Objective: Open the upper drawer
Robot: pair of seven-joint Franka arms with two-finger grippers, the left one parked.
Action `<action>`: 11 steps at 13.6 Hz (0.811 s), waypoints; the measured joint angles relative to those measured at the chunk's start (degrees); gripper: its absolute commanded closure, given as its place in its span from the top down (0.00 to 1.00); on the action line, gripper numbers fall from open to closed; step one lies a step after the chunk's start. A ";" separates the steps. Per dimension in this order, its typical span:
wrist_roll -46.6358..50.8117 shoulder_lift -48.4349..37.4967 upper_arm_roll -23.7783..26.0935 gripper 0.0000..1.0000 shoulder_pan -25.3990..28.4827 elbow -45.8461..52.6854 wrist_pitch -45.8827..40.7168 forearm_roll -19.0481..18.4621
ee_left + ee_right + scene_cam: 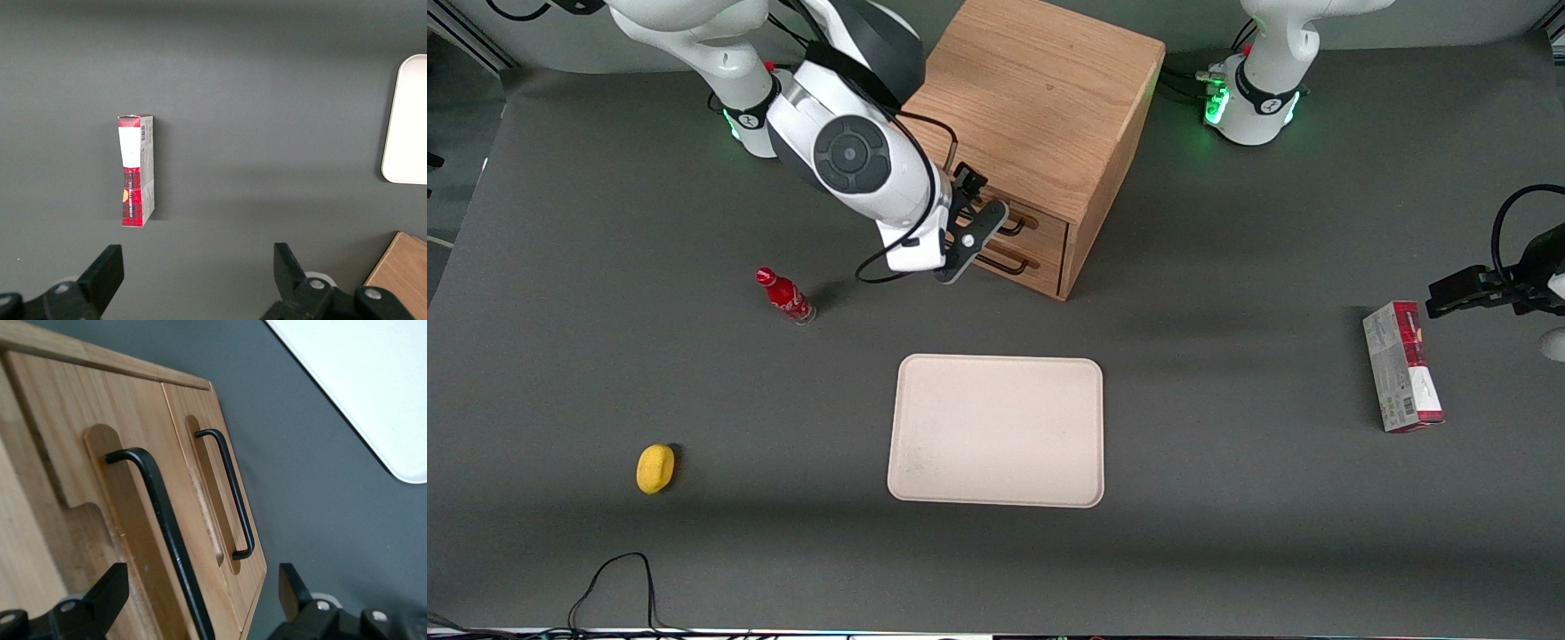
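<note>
gripper [200, 600] spread open, poised right at the cabinet [1040, 107] front | upper drawer [100, 520] shut, just above its twin | handle [167, 533] looks stiff metal, slim and smooth | best pinched mid-bar, then pulled straight out

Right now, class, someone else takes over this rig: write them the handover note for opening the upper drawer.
Gripper: open, in front of the cabinet, fingers either side of the upper drawer's handle, not closed on it.
Upper drawer: shut, flush with the lower drawer.
Done: approach to the handle.
Left: close on the bar, pull the drawer out toward the tray.
</note>
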 measured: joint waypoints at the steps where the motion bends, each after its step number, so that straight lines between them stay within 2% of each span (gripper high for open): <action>1: -0.77 0.46 0.01 1.00 0.00 -0.24 0.00 -0.04; 5: -1.65 0.83 0.10 1.00 0.08 -2.21 1.06 -0.48; 11: -1.76 1.03 0.22 1.00 0.23 -5.04 4.92 -4.39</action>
